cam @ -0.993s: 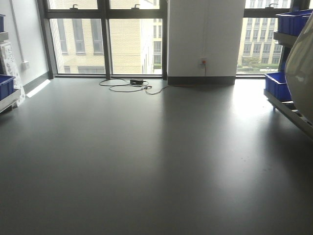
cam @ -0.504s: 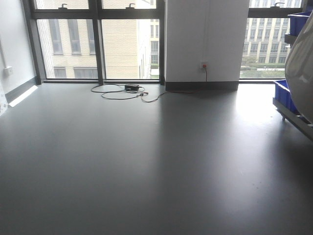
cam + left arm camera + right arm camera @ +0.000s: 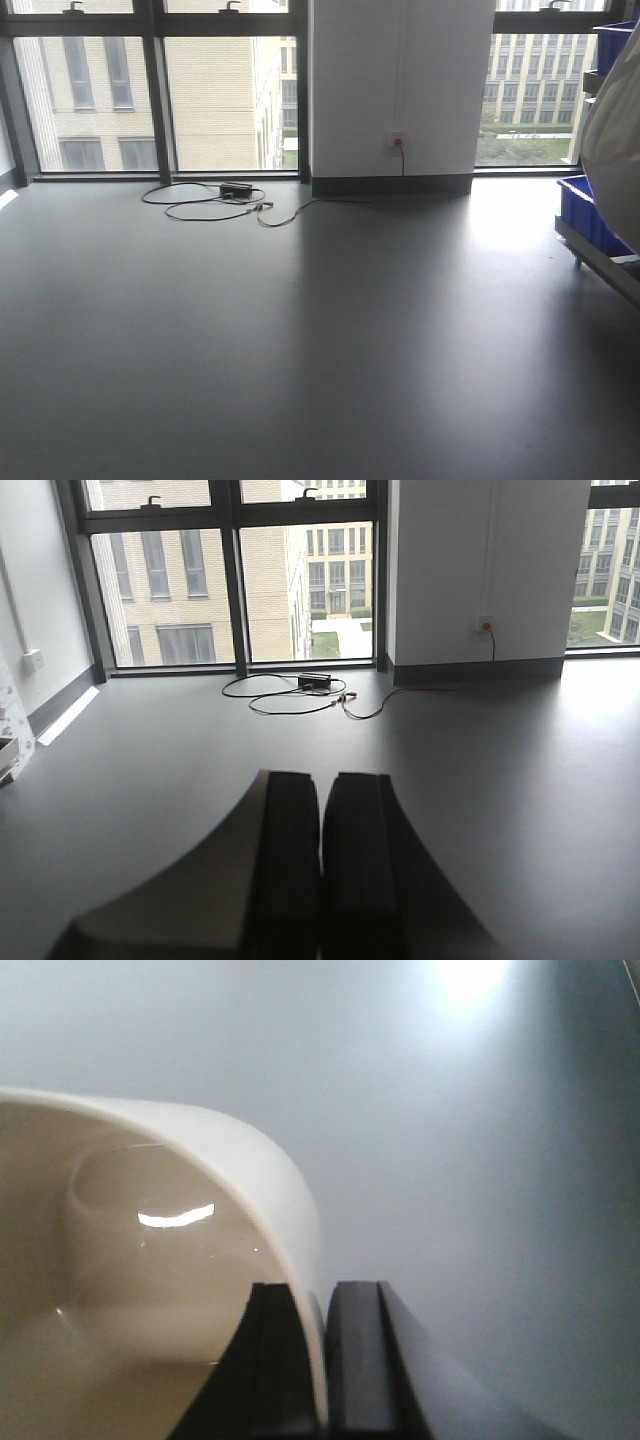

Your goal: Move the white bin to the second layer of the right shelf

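Note:
The white bin point(image 3: 614, 150) is a glossy cream tub that fills the right edge of the front view, held above the floor. In the right wrist view its rim and inside point(image 3: 150, 1260) fill the left half. My right gripper point(image 3: 322, 1290) is shut on the bin's wall, one finger inside and one outside. My left gripper point(image 3: 322, 777) is shut with nothing between its fingers, above bare floor. The right shelf shows as a low steel rail point(image 3: 600, 262) and blue crates at the right edge. Its second layer is hidden behind the bin.
Blue crates point(image 3: 588, 208) sit on the rack at the right, another higher up point(image 3: 615, 40). A black cable and box point(image 3: 225, 197) lie on the grey floor near the windows. A white pillar point(image 3: 400, 90) with a wall socket stands ahead.
The front view has advanced and swung right: the cable and pillar have slid left, and the left rack with its blue crate has left the view. The bin stays in the right gripper.

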{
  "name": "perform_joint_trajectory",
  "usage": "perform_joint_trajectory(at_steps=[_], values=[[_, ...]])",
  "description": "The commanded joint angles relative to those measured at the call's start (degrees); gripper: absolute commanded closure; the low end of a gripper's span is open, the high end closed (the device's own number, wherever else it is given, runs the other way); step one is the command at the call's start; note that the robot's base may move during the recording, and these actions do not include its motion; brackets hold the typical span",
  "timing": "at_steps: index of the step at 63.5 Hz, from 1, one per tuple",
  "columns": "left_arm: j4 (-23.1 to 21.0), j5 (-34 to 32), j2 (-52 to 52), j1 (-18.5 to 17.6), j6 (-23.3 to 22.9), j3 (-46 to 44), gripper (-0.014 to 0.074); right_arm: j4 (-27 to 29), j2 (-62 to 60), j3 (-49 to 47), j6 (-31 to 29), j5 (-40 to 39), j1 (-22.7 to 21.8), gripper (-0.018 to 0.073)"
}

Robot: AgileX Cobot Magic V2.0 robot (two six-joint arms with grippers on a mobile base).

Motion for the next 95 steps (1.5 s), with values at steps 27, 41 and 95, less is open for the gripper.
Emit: perform_joint_trajectory(at_steps=[27,41,95], values=[[-0.3,-4.8,-0.8,-0.2,-0.1,2.1,0.0512,0.1,-0.1,-1.6,0.1,-4.8,-0.4,0.0511],[-0.3,-4.8,-0.8,-0.2,-0.1,2.1,0.0512,0.1,-0.1,-1.6,0.1,-4.8,-0.4,0.0511],[-0.3,-4.8,-0.8,-0.2,-0.1,2.1,0.0512,0.1,-0.1,-1.6,0.1,-4.8,-0.4,0.0511]])
